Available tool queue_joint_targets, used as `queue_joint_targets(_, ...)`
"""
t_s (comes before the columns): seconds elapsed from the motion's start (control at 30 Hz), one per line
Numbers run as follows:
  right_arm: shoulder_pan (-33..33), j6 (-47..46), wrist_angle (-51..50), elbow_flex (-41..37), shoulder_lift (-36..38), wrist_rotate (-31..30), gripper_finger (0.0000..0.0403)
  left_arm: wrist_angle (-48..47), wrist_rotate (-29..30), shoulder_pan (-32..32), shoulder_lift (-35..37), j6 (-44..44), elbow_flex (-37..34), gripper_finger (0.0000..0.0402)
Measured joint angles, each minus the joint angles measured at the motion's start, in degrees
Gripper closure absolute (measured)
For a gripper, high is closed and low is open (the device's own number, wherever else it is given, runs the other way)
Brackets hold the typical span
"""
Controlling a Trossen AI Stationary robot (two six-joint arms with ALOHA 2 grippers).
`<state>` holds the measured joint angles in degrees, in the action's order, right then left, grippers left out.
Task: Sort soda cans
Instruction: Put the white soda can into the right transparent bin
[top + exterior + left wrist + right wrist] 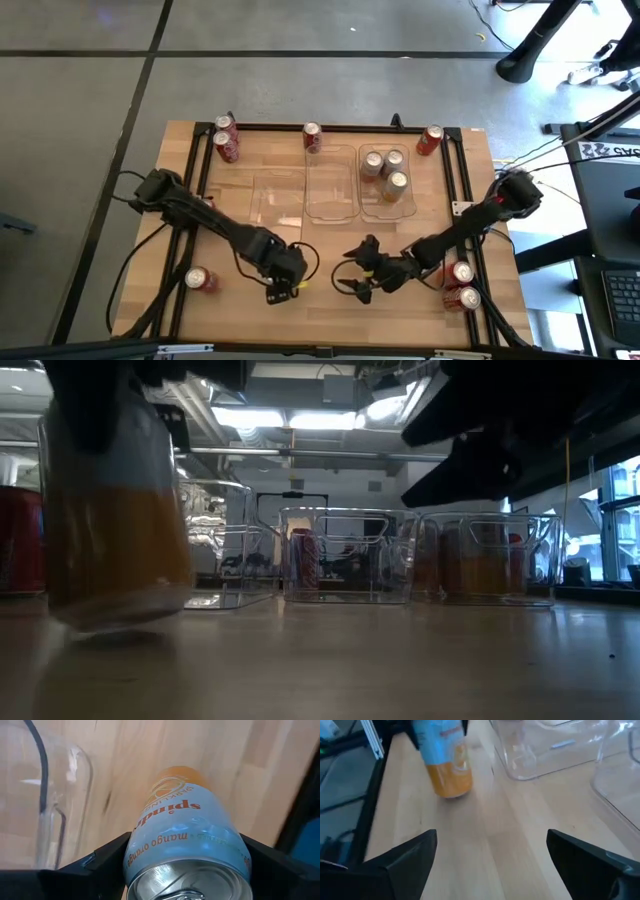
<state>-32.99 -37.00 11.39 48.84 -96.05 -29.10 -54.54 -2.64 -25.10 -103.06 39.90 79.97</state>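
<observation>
Near the table's front edge, my left gripper point(187, 870) clamps an orange can point(187, 835) upright, seemingly just lifted, for tray sorting; my right gripper point(490, 855) waits, fingers wide.

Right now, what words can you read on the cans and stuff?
"spindrift" on the can held in the left hand; its last letters are out of view.
"mango orange" lower on that can.
A small arched line above the brand starts "SPARKLING"; the rest is too small to read.
The red cans by the clear trays: labels too small to read.
</observation>
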Motion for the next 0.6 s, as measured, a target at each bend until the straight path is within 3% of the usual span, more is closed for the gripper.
queue_joint_targets(0.2, 0.59, 12.16, 8.17, 0.31, -4.64, -4.53, 0.0091, 1.39, 2.87, 0.85, -0.29, -1.29, 0.06, 0.0106)
queue_joint_targets(0.6, 5.05, 16.05, 24.26, 1.04, -14.52, 3.51, 0.0387, 5.70, 5.60, 2.31, -0.27, -4.47, -0.08, 0.0107)
